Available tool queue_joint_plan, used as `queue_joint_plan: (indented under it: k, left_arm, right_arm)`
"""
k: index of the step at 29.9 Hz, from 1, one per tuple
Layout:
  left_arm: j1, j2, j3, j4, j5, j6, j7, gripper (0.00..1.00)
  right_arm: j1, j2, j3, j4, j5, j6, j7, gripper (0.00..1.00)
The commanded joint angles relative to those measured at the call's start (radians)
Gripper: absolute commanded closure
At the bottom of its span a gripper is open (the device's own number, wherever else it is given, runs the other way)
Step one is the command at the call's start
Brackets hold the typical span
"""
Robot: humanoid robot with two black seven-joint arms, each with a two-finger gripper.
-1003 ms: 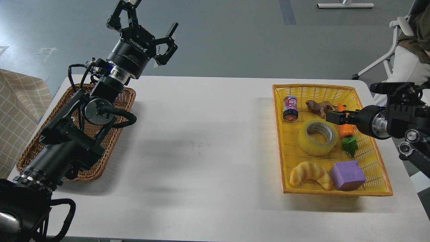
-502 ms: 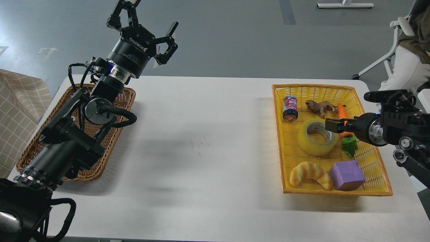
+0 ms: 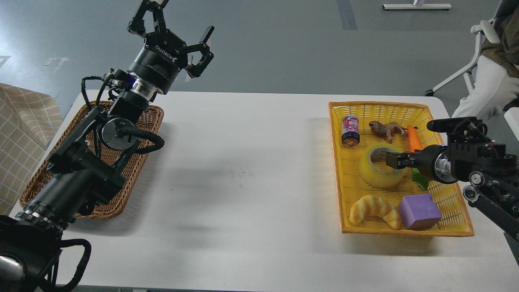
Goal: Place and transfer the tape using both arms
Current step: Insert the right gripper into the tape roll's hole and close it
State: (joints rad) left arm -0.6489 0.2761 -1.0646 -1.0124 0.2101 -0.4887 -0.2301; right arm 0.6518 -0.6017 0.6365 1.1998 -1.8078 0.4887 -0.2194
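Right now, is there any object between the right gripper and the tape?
Nothing visible does. The right gripper is already at the tape, over the roll's open core, inside the yellow basket. The carrot lies beside it, not between.

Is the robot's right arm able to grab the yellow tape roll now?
Probably yes: the right pincer is already at the tape, over its core hole, and nothing lies between them in the yellow basket.

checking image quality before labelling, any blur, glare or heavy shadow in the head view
Head view: sharp overall, no motion blur on the left gripper or the tape. Soft, diffuse shadows fall on the white table beside the arm and left of the yellow basket. No strong glare. The right gripper is dark, so its fingers are hard to separate.
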Motion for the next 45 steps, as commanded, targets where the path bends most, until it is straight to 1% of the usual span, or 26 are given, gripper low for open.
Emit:
queue_joint_plan:
  k: [1,9,10,11,17,19,24,27,29,36,38,39,43,45]
  left_arm:
    - [0.000,0.000,0.000,0.000,0.000,0.000,0.000,0.02]
    - [-0.001,0.000,0.000,0.000,0.000,0.000,0.000,0.02]
    - [0.000,0.000,0.000,0.000,0.000,0.000,0.000,0.02]
    - [-0.001,0.000,0.000,0.000,0.000,0.000,0.000,0.02]
    - [-0.001,-0.002,0.000,0.000,0.000,0.000,0.000,0.02]
    - [-0.001,0.000,0.000,0.000,0.000,0.000,0.000,0.02]
    - [-0.001,0.000,0.000,0.000,0.000,0.000,0.000,0.02]
    - [-0.001,-0.002,0.000,0.000,0.000,0.000,0.000,0.02]
    - [-0.001,-0.002,-0.001,0.000,0.000,0.000,0.000,0.02]
    - [-0.001,0.000,-0.001,0.000,0.000,0.000,0.000,0.02]
    - [-0.001,0.000,0.000,0.000,0.000,0.000,0.000,0.02]
    - [-0.001,-0.002,0.000,0.000,0.000,0.000,0.000,0.02]
    - [0.000,-0.002,-0.001,0.000,0.000,0.000,0.000,0.02]
    - [0.000,-0.002,-0.001,0.002,0.000,0.000,0.000,0.02]
  right_arm:
    - [-0.001,0.000,-0.001,0.000,-0.001,0.000,-0.002,0.29]
    - [0.000,0.008,-0.001,-0.025,-0.001,0.000,0.000,0.30]
    - [0.000,0.010,-0.001,-0.026,-0.001,0.000,0.000,0.33]
    - [0.002,0.013,-0.001,-0.028,-0.001,0.000,0.000,0.34]
    - [0.006,0.020,-0.011,-0.029,-0.001,0.000,0.000,0.36]
    - [0.009,0.020,-0.021,-0.032,-0.001,0.000,0.000,0.40]
    - [0.011,0.034,-0.023,-0.060,-0.001,0.000,0.000,0.40]
    - [0.011,0.042,-0.023,-0.063,-0.001,0.000,0.000,0.45]
    - [0.011,0.046,-0.023,-0.065,-0.001,0.000,0.000,0.45]
    - [0.011,0.051,-0.038,-0.066,-0.001,0.000,-0.003,0.61]
    - [0.011,0.052,-0.037,-0.077,-0.001,0.000,-0.005,0.63]
    - [0.011,0.053,-0.037,-0.081,-0.001,0.000,-0.009,0.67]
    - [0.011,0.053,-0.037,-0.088,0.001,0.000,-0.011,0.74]
    - [0.011,0.051,-0.038,-0.086,0.001,0.000,-0.012,0.81]
